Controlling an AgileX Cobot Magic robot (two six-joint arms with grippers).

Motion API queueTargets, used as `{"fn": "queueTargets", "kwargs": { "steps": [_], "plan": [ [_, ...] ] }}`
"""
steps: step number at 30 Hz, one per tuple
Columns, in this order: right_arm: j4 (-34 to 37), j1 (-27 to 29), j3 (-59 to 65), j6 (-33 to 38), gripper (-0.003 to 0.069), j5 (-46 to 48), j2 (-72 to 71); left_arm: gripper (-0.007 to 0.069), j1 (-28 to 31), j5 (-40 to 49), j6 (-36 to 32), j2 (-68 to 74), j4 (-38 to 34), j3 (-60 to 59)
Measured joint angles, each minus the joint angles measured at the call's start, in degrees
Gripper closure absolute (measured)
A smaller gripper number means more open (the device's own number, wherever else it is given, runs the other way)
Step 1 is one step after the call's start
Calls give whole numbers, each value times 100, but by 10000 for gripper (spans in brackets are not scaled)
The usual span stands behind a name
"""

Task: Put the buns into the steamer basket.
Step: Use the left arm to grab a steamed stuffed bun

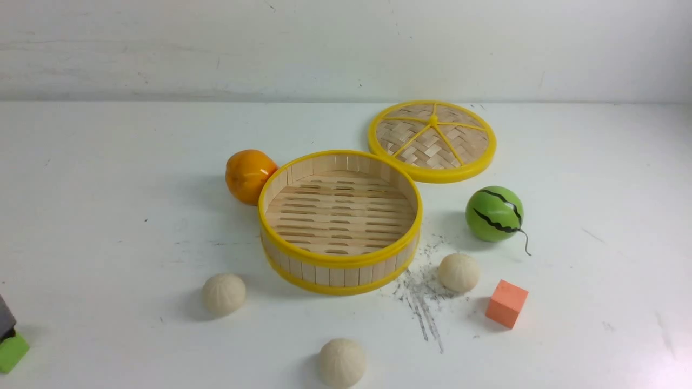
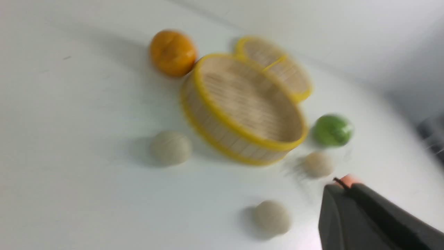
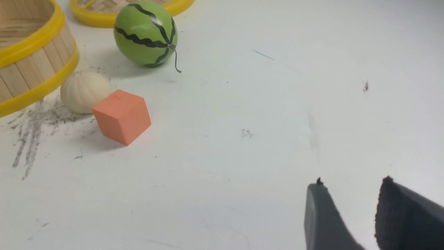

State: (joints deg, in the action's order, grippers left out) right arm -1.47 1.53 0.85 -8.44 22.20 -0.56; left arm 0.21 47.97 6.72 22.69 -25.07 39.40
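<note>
The steamer basket stands mid-table with only its slatted floor showing inside. Three cream buns lie on the table in front of it: one at the left, one nearest me, one at the right. In the blurred left wrist view my left gripper hangs above the table, shut and holding nothing, with the buns and basket beyond it. My right gripper is open over bare table, well away from the right bun.
An orange fruit touches the basket's left side. The woven lid lies behind it. A green striped melon ball and an orange cube sit right of the basket. A grey and green piece shows at the left edge.
</note>
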Motion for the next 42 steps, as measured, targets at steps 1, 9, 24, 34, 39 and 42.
{"fn": "queueTargets", "kwargs": {
  "steps": [1, 9, 24, 34, 39, 42],
  "plan": [
    [0, 0, 0, 0, 420, 0, 0, 634, 0, 82, 0, 0, 80, 66],
    [0, 0, 0, 0, 420, 0, 0, 638, -193, 1971, -81, 2798, 1992, 1796],
    [0, 0, 0, 0, 420, 0, 0, 177, -1954, 1647, 49, 6456, 2393, 3260],
    [0, 0, 0, 0, 420, 0, 0, 60, -1980, 907, 334, 8047, 2747, 3865],
    [0, 0, 0, 0, 420, 0, 0, 89, -1980, 642, 346, 8493, 2763, 3875],
    [0, 0, 0, 0, 420, 0, 0, 161, -1980, 477, 347, 8760, 2657, 3875]
  ]
}}
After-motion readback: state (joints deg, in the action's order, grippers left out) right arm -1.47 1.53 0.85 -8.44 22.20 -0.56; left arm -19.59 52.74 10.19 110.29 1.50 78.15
